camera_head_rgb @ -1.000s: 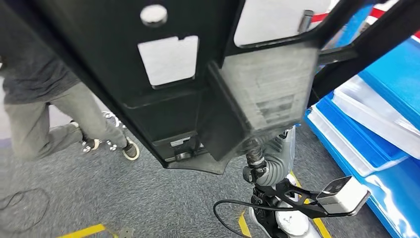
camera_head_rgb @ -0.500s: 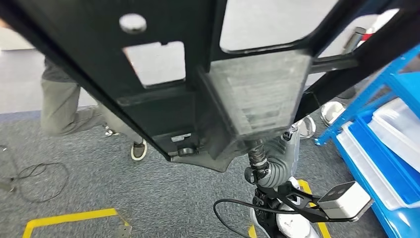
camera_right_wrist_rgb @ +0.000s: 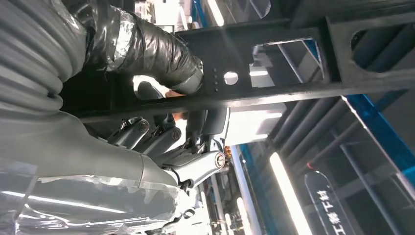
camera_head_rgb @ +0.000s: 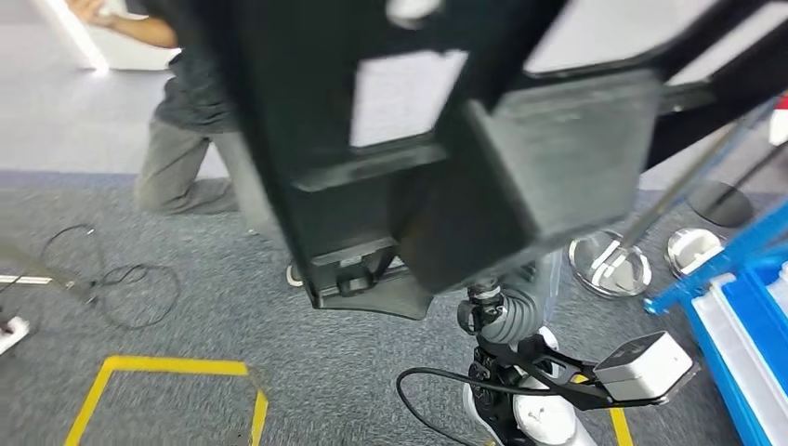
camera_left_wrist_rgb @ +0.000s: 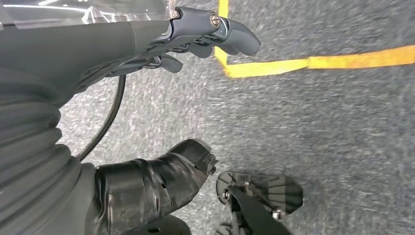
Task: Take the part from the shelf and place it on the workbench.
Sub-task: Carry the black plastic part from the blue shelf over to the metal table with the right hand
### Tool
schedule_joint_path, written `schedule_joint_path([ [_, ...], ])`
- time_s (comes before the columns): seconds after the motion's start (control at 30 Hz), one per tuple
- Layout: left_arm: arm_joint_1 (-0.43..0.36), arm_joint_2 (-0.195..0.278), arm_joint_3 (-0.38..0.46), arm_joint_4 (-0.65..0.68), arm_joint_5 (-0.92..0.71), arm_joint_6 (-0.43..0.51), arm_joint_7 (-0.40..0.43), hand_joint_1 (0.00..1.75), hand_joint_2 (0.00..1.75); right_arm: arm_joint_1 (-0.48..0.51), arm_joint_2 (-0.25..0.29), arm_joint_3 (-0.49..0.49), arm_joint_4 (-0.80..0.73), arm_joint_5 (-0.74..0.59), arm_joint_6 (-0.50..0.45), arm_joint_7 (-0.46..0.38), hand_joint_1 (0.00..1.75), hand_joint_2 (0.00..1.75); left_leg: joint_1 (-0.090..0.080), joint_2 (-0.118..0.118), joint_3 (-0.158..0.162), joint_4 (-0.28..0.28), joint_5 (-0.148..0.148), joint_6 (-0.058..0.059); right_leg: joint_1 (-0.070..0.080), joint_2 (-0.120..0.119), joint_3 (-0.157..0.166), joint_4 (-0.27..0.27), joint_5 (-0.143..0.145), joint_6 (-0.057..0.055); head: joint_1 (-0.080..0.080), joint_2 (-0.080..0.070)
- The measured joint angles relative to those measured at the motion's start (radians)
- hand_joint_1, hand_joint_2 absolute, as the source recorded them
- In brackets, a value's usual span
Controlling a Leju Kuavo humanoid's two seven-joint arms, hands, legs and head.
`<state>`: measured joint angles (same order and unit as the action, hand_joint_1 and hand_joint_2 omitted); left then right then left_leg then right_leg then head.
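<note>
One large black part was carried high and close to the head camera, above the grey carpet. The right hand gripped it: thumb wrapped over one side of a black bar of the part, darker fingers curled round the other side. The left hand hung over the carpet holding nothing, fingers loosely bent and apart from the thumb, above a yellow floor line. Beyond the part, a person crouched on the carpet. To the right of the part stood a blue rack and two round metal stand bases.
</note>
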<state>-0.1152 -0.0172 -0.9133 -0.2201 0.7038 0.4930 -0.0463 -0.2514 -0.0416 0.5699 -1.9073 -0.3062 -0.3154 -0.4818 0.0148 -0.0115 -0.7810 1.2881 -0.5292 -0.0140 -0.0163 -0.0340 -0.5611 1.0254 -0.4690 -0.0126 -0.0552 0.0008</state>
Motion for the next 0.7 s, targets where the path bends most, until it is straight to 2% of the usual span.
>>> schedule_joint_path([
  [0.03, 0.001, 0.003, -0.003, 0.0, -0.003, -0.004, 0.003, 0.0, 1.75, 0.001, 0.0, 0.0, -0.001, 0.003, -0.011, 0.0, 1.75, 1.75, 0.001, 0.004, 0.002, -0.005, 0.012, -0.002, 0.0, -0.014, 0.001, 0.001, -0.003, 0.001, 0.0, 0.0],
  [0.07, 0.002, 0.007, -0.005, 0.0, -0.004, -0.005, 0.0, 0.0, 1.75, 0.001, 0.0, 0.0, -0.002, 0.005, -0.02, 0.0, 1.75, 1.75, 0.002, 0.01, 0.025, -0.047, 0.039, -0.002, 0.0, -0.026, 0.004, 0.002, -0.006, 0.003, 0.0, 0.0],
  [0.1, 0.003, 0.011, -0.007, 0.0, -0.002, -0.006, -0.005, 0.0, 1.75, 0.001, 0.0, 0.0, -0.005, 0.004, -0.026, 0.0, 1.75, 1.75, 0.002, 0.026, 0.062, -0.114, 0.07, -0.001, 0.0, -0.037, 0.007, 0.003, -0.01, 0.006, 0.0, 0.0],
  [0.17, 0.002, 0.017, -0.009, 0.0, 0.011, -0.022, -0.023, 0.0, 1.75, 0.001, 0.0, 0.0, -0.013, -0.012, -0.031, 0.0, 1.75, 1.75, -0.006, 0.06, 0.124, -0.223, 0.102, 0.011, 0.005, -0.055, 0.014, 0.003, -0.018, 0.016, 0.001, 0.0],
  [0.2, 0.001, 0.019, -0.009, 0.0, 0.023, -0.036, -0.032, 0.0, 1.75, 0.002, 0.0, 0.0, -0.016, -0.024, -0.031, -0.001, 1.75, 1.75, -0.01, 0.068, 0.136, -0.247, 0.104, 0.018, 0.007, -0.063, 0.017, 0.003, -0.021, 0.022, 0.001, 0.0],
  [0.27, 0.0, 0.025, -0.009, 0.0, 0.045, -0.062, -0.042, 0.0, 1.75, 0.003, 0.0, 0.0, -0.022, -0.044, -0.03, -0.003, 1.75, 1.75, -0.015, 0.052, 0.138, -0.254, 0.101, 0.032, 0.008, -0.078, 0.025, -0.002, -0.026, 0.033, 0.002, 0.0],
  [0.3, 0.002, 0.027, -0.009, 0.0, 0.051, -0.071, -0.044, 0.0, 1.75, 0.003, 0.0, 0.0, -0.024, -0.048, -0.03, -0.003, 1.75, 1.75, -0.014, 0.042, 0.142, -0.259, 0.102, 0.038, 0.006, -0.076, 0.028, 0.0, -0.03, 0.039, 0.002, 0.0],
  [0.37, 0.002, 0.031, -0.009, 0.0, 0.058, -0.09, -0.051, 0.0, 1.75, 0.003, 0.0, 0.0, -0.029, -0.05, -0.029, -0.007, 1.75, 1.75, -0.01, 0.023, 0.151, -0.269, 0.105, 0.051, 0.002, -0.038, 0.014, 0.042, -0.059, 0.048, 0.005, 0.0],
  [0.43, -0.005, 0.033, -0.009, 0.0, 0.058, -0.109, -0.061, 0.0, 1.75, 0.01, -0.001, 0.0, -0.032, -0.047, -0.026, -0.016, 1.75, 1.75, -0.009, 0.001, 0.155, -0.272, 0.105, 0.06, 0.002, 0.011, -0.046, 0.159, -0.115, 0.048, 0.009, 0.0],
  [0.47, -0.01, 0.034, -0.009, 0.0, 0.055, -0.113, -0.065, 0.0, 1.75, 0.016, -0.001, 0.0, -0.033, -0.044, -0.024, -0.02, 1.75, 1.75, -0.01, -0.011, 0.155, -0.272, 0.105, 0.064, 0.003, 0.021, -0.083, 0.224, -0.138, 0.047, 0.01, 0.0],
  [0.5, -0.014, 0.035, -0.009, 0.0, 0.053, -0.114, -0.066, 0.0, 1.75, 0.023, -0.001, 0.0, -0.033, -0.042, -0.022, -0.023, 1.75, 1.75, -0.011, -0.026, 0.155, -0.271, 0.104, 0.065, 0.003, 0.027, -0.111, 0.268, -0.144, 0.047, 0.01, 0.0],
  [0.53, -0.017, 0.036, -0.009, 0.0, 0.052, -0.115, -0.065, 0.0, 1.75, 0.028, -0.001, 0.0, -0.033, -0.04, -0.02, -0.026, 1.75, 1.75, -0.012, -0.042, 0.156, -0.269, 0.103, 0.065, 0.004, 0.029, -0.124, 0.276, -0.131, 0.045, 0.01, 0.0],
  [0.57, -0.018, 0.036, -0.009, 0.0, 0.051, -0.115, -0.064, 0.0, 1.75, 0.031, -0.001, 0.0, -0.033, -0.039, -0.018, -0.027, 1.75, 1.75, -0.012, -0.057, 0.157, -0.266, 0.102, 0.064, 0.004, 0.033, -0.116, 0.243, -0.097, 0.043, 0.01, 0.0],
  [0.6, -0.019, 0.037, -0.009, 0.0, 0.051, -0.115, -0.061, 0.0, 1.75, 0.032, -0.001, 0.0, -0.033, -0.037, -0.016, -0.027, 1.75, 1.75, -0.011, -0.072, 0.158, -0.263, 0.1, 0.063, 0.003, 0.045, -0.094, 0.182, -0.054, 0.04, 0.01, 0.0],
  [0.63, -0.02, 0.037, -0.009, 0.0, 0.05, -0.115, -0.056, 0.0, 1.75, 0.032, -0.001, 0.0, -0.033, -0.036, -0.014, -0.027, 1.75, 1.75, -0.012, -0.085, 0.158, -0.259, 0.098, 0.06, 0.001, 0.07, -0.069, 0.117, -0.021, 0.037, 0.01, 0.0],
  [0.67, -0.022, 0.038, -0.009, 0.0, 0.048, -0.116, -0.049, 0.0, 1.75, 0.033, -0.001, 0.0, -0.034, -0.035, -0.012, -0.027, 1.75, 1.75, -0.013, -0.097, 0.155, -0.254, 0.095, 0.056, -0.002, 0.095, -0.047, 0.063, -0.001, 0.035, 0.01, 0.0],
  [0.7, -0.024, 0.039, -0.009, 0.0, 0.045, -0.119, -0.037, 0.0, 1.75, 0.034, -0.001, 0.0, -0.034, -0.033, -0.01, -0.028, 1.75, 1.75, -0.011, -0.108, 0.151, -0.252, 0.095, 0.051, -0.003, 0.113, -0.035, 0.032, 0.006, 0.034, 0.01, 0.0],
])
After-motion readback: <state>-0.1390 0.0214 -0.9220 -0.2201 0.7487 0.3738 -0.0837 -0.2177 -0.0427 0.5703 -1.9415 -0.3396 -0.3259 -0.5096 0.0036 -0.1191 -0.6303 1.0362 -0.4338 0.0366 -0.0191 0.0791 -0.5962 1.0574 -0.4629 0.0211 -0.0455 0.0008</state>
